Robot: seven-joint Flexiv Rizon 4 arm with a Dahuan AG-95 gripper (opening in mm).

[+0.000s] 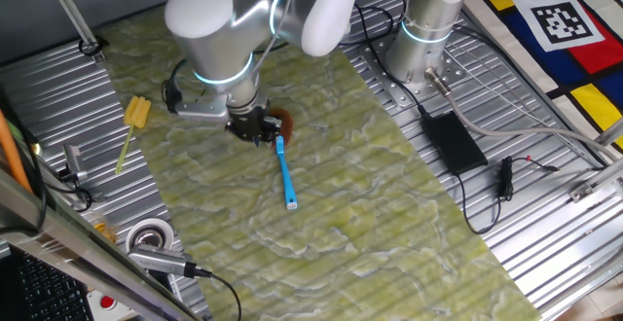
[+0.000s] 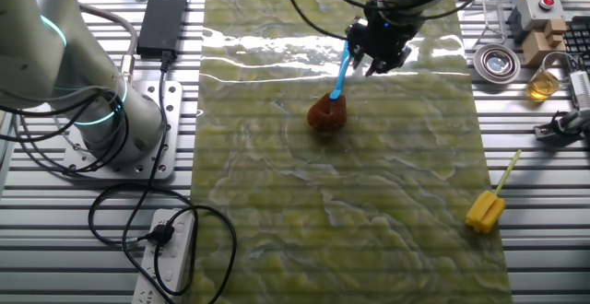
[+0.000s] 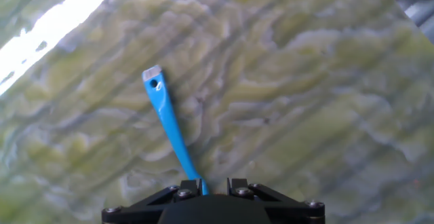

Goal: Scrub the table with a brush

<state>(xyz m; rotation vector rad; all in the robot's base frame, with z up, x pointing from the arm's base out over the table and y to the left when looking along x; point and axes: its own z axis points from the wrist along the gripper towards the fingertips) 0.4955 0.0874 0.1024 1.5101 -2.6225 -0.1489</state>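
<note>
While its bristles rest on the table [image 2: 369,203], the hand [image 3: 215,183] is above the brush's handle.

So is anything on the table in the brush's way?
Nothing visible. The gripper is at the brush, bristles down on the table. The yellow brush lies at the table's edge.

On the green-yellow marbled worktop [image 2: 369,203], the gripper [image 2: 380,53] is above the light-blue handle of the brush [image 2: 334,94], whose reddish-brown bristles press on the surface below it. A yellow brush [image 2: 489,204] lies near the right edge, well apart. A second arm's base [image 2: 111,120] stands on the ribbed metal at left, with a power strip [image 2: 166,258] below it
</note>
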